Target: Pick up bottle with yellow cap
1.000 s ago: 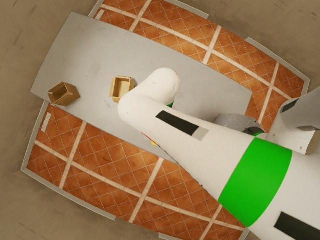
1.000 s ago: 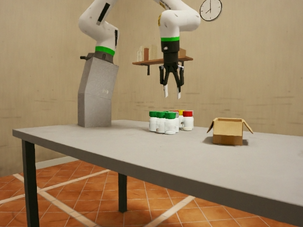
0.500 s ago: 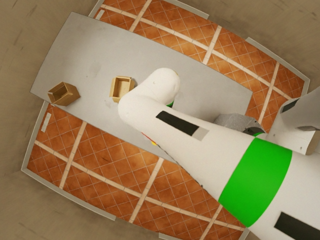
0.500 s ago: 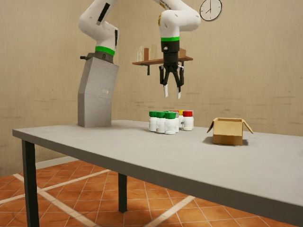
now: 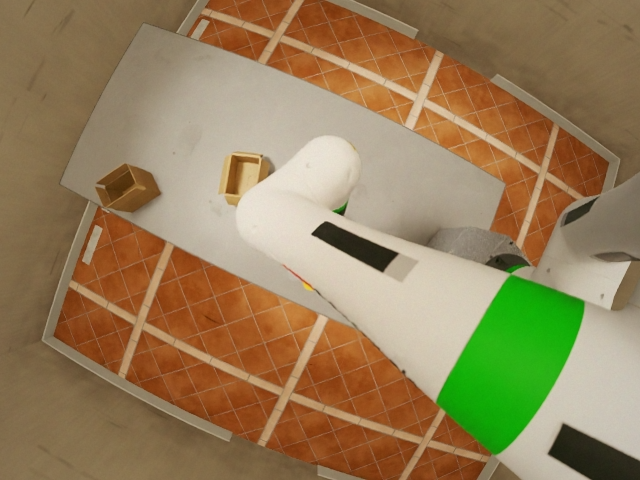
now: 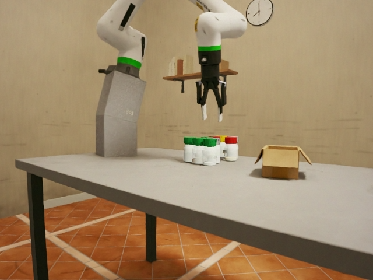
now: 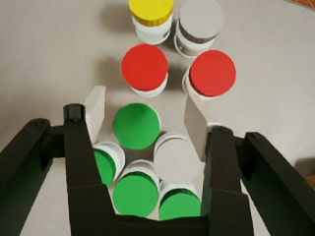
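The bottle with the yellow cap [image 7: 152, 8] stands at the far end of a tight cluster of white bottles on the grey table; in the side view only its cap [image 6: 222, 138] shows behind the others. Next to it stands a grey-capped bottle [image 7: 201, 23]. Two red-capped bottles [image 7: 145, 69] [image 7: 212, 74] stand in front of them, then several green-capped bottles [image 7: 137, 126] [image 6: 209, 150] and a white-capped one [image 7: 176, 157]. My gripper [image 6: 211, 116] [image 7: 145, 104] hangs open and empty, pointing down, well above the cluster, over the green-capped bottles. In the overhead view the arm hides the bottles.
An open cardboard box [image 6: 281, 161] [image 5: 241, 176] stands on the table to the right of the cluster. A second open box [image 5: 127, 187] sits near the table's end. The grey robot pedestal [image 6: 119, 112] stands at the table's back left.
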You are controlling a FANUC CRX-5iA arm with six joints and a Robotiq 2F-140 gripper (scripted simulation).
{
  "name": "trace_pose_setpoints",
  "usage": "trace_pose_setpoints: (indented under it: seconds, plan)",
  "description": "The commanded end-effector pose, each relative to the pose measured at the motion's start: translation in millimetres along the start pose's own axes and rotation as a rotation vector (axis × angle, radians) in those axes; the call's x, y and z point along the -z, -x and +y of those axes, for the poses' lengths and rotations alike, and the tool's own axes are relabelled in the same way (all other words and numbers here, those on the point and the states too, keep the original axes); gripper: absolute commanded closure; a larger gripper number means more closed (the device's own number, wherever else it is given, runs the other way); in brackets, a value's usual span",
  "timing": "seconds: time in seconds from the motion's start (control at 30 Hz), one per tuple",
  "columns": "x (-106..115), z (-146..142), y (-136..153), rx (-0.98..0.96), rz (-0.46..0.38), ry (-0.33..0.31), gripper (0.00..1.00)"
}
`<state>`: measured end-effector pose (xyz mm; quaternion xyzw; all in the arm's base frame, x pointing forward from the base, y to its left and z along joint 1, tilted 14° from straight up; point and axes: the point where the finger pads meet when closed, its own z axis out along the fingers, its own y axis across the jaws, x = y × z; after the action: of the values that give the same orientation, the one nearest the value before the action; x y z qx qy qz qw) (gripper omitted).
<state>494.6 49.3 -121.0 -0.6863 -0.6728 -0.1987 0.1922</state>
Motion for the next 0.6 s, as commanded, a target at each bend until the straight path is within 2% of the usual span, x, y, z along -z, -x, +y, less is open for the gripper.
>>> trace_pose_setpoints:
  seconds: [0.0,0.27,0.5,0.57]
  plan:
    - [5,-5,13,0.003,0.002,0.004,0.49]
    - [22,-26,67,0.012,0.012,0.013,0.49]
    - [22,-26,67,0.012,0.012,0.013,0.49]
    - [26,-31,79,0.011,0.011,0.013,0.49]
